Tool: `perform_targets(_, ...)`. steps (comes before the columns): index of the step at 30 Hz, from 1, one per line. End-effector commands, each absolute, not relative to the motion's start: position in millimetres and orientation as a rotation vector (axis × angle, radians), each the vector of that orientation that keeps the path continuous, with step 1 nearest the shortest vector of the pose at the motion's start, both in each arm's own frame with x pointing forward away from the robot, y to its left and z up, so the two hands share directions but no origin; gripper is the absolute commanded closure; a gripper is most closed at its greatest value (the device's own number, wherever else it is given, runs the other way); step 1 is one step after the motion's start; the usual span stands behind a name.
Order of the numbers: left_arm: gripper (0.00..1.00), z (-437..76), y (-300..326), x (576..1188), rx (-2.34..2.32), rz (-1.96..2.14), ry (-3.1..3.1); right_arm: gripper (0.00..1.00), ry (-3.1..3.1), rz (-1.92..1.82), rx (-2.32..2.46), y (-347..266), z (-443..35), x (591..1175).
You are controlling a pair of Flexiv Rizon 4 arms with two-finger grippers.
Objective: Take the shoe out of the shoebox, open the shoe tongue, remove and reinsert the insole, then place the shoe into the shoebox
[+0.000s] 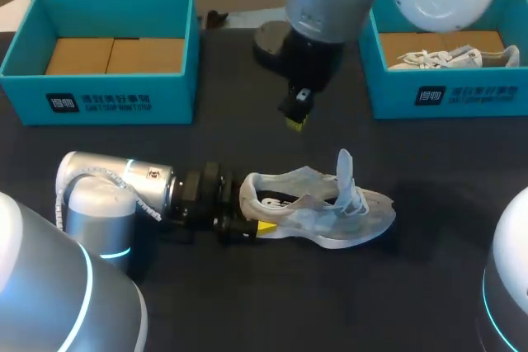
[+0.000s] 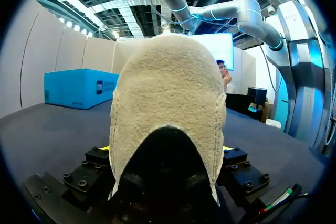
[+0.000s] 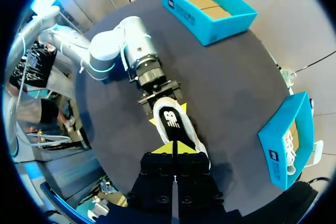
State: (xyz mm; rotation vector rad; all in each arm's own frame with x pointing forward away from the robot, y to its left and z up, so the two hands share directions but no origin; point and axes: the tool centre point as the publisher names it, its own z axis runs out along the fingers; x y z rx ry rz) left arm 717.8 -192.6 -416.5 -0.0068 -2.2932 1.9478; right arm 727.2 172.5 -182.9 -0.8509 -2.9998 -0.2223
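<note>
A pale grey-white shoe (image 1: 322, 204) stands on its sole on the dark table, toe to the right, with its tongue (image 1: 344, 166) pulled upright. My left gripper (image 1: 254, 210) lies low on the table, its fingers set wide on both sides of the heel, shut on the shoe. In the left wrist view the fuzzy heel (image 2: 168, 93) fills the space between the fingers. My right gripper (image 1: 295, 121) hangs above the table behind the shoe, shut with nothing in it. From the right wrist view, its joined yellow tips (image 3: 174, 149) sit high over the shoe (image 3: 176, 124) and the left gripper (image 3: 168, 115).
An empty teal shoebox (image 1: 99, 92) with a cardboard floor stands at the back left. A second teal shoebox (image 1: 450, 96) at the back right holds another white shoe (image 1: 445, 58). Bare dark table lies in front of and right of the shoe.
</note>
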Motion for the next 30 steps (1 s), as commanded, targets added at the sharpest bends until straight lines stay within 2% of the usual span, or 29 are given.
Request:
perform_targets(1,1.00,-417,-192,717,-0.005,1.949,-2.295,1.00,-2.997,-0.224,-0.848,172,-184,727)
perform_targets(13,1.00,-417,-192,717,-0.005,1.949,-2.295,1.00,-3.045,-0.084,-0.506,186,-231,698)
perform_targets(24,1.00,-417,-192,717,-0.005,1.949,-2.295,1.00,-3.045,-0.084,-0.506,186,-231,698)
perform_targets(30,1.00,-417,-192,717,-0.005,1.949,-2.295,1.00,-3.066,-0.016,-0.395,208,-269,695)
